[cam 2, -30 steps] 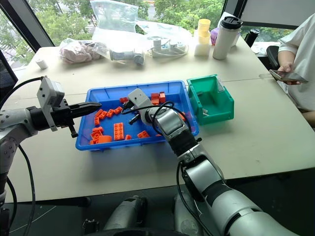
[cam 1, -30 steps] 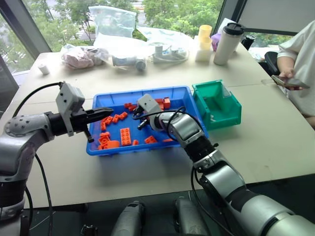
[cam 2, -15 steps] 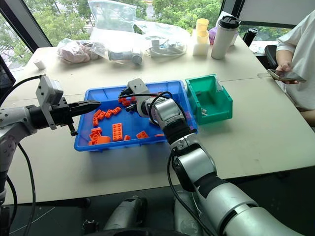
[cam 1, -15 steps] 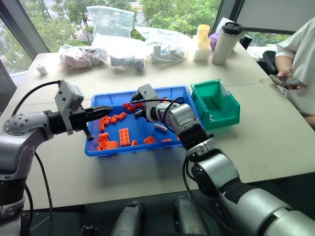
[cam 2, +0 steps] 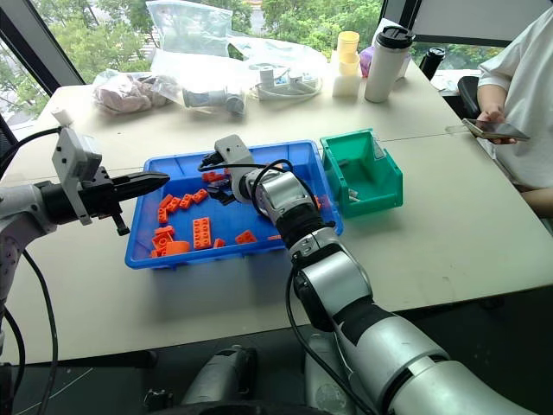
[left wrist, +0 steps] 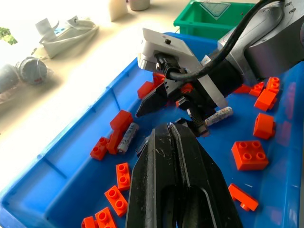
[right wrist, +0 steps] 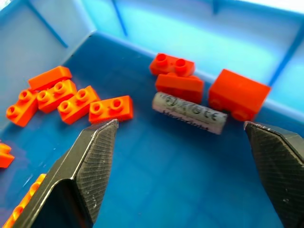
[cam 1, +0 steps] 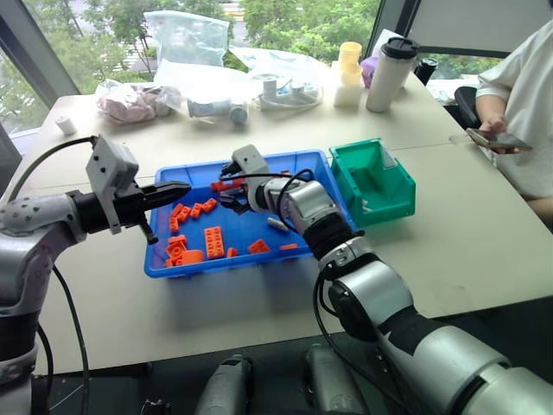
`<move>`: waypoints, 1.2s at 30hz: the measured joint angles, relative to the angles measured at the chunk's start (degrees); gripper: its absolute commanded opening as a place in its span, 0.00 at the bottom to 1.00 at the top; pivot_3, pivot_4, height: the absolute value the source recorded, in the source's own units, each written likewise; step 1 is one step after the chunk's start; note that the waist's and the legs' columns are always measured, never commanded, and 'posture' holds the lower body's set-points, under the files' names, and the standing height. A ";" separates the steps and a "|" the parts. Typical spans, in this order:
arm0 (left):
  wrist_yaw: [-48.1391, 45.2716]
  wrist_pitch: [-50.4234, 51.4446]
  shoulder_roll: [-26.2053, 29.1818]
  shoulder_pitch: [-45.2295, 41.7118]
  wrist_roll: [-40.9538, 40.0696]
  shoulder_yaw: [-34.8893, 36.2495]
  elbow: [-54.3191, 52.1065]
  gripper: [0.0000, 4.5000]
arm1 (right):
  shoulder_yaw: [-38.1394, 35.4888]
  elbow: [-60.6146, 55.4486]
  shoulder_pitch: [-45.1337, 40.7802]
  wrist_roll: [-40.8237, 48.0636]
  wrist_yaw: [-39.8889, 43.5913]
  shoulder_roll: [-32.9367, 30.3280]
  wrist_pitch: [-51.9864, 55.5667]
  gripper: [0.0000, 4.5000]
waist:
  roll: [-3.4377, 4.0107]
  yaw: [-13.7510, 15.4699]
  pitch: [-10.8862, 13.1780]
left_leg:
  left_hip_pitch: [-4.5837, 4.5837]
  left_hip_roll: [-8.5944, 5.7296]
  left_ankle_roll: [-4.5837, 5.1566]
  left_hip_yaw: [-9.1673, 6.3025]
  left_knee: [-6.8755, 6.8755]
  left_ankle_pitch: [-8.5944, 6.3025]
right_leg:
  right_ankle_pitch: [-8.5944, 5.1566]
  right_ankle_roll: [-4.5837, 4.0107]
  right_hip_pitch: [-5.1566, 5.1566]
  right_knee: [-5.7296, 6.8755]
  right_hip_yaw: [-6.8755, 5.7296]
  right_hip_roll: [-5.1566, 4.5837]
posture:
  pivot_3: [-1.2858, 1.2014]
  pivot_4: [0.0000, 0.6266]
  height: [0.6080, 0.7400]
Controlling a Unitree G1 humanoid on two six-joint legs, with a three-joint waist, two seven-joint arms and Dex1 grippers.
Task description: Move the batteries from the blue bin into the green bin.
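Your right gripper gapes wide, framing a battery.
The silver-grey cylindrical battery lies against orange bricks in the wide blue plastic bin; your left gripper, fingers together, waits aside; the green bin sits alongside.

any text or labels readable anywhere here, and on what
Battery lying in the blue bin: dark print and small round marks run along its side, too blurred to read.
Orange bricks: no print.
Green bin: no readable label.
Tumbler and bags on the table: nothing legible.
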 measured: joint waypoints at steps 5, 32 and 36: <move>0.29 1.50 0.25 -3.02 -1.67 1.92 1.67 0.00 | 3.07 4.15 -0.08 -2.33 3.51 0.90 -6.10 0.99 | 0.00 -0.01 0.00 | 0.01 0.00 -0.01 0.00 0.02 0.00 | 0.00 0.00 0.02 0.00 0.00 0.03 | 0.52 0.24 1.00; -0.78 2.95 2.73 -1.94 -1.69 4.21 1.46 0.00 | 0.02 20.70 -7.36 -5.61 7.20 1.36 -19.11 0.99 | 0.01 -0.05 0.00 | 0.00 0.00 -0.19 0.00 0.00 0.10 | 0.00 0.00 0.00 0.00 0.01 0.02 | 0.52 0.24 1.00; -0.44 3.79 2.73 -1.71 -1.70 4.32 1.15 0.00 | -0.01 21.33 -7.35 -5.71 8.88 1.62 -19.34 0.99 | 0.01 -0.05 0.00 | 0.00 0.00 -0.19 0.00 0.00 0.10 | 0.00 0.00 0.00 0.01 0.00 0.03 | 0.52 0.24 1.00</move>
